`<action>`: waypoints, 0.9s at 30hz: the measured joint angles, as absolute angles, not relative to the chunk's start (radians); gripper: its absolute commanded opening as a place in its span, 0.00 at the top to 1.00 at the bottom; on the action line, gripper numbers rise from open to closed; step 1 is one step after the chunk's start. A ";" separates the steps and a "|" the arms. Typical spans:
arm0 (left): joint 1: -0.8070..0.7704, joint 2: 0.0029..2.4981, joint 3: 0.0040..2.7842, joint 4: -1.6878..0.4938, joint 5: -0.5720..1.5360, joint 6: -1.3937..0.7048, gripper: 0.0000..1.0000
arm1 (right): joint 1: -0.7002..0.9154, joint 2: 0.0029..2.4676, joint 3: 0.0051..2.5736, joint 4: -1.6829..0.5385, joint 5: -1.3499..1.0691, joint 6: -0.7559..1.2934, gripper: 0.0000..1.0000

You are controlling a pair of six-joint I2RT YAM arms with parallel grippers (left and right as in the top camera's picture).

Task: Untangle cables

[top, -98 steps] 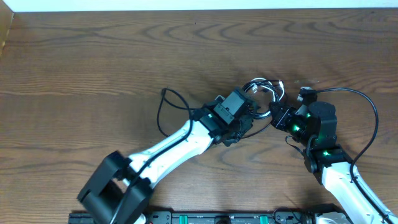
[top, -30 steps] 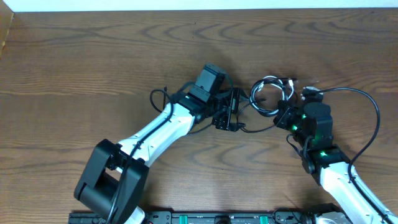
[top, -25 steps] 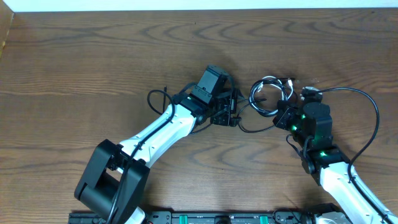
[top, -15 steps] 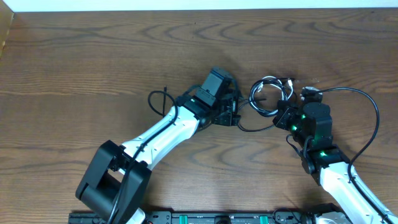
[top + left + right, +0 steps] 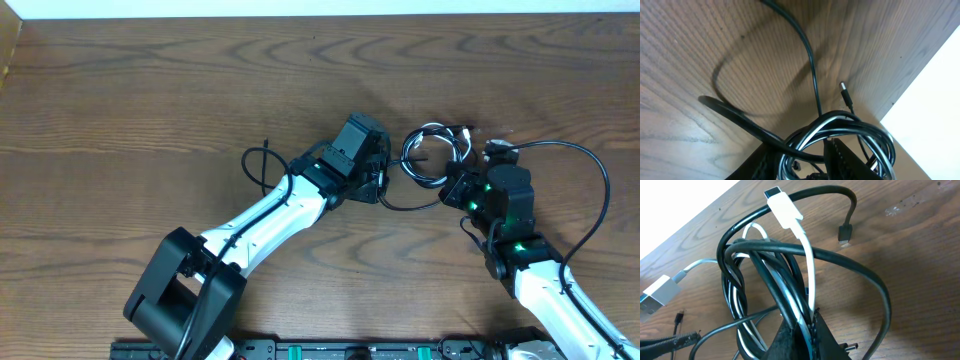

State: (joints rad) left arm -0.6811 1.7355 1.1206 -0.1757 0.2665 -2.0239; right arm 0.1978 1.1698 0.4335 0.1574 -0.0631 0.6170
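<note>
While right tool [image 5: 800, 324] pinches cables [image 5: 765, 265] — bundle's long axis running away from it — left tool [image 5: 801, 149] spread.

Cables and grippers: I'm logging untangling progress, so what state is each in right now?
cables, tangled together in one coiled bundle held above the table.
white cable, threaded through the bundle, plug end free.
right gripper, shut on the cables.
left gripper, open, cable loops lying between its fingers.
</note>
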 measured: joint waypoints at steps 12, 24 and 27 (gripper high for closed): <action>-0.691 1.739 1.121 -0.175 0.210 -2.024 0.92 | 0.198 1.170 0.434 0.147 -0.069 0.617 0.99; -0.601 1.739 1.120 -0.079 0.189 -1.735 0.93 | 0.198 1.170 0.434 0.123 -0.069 0.617 0.99; -0.530 1.727 1.119 0.054 0.298 -1.585 0.93 | 0.198 1.170 0.434 0.102 -0.049 0.617 0.99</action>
State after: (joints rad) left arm -0.5297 1.7267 1.1187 0.0540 0.2981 -1.5848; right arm 0.1978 1.1698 0.4335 0.1020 -0.0486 0.6170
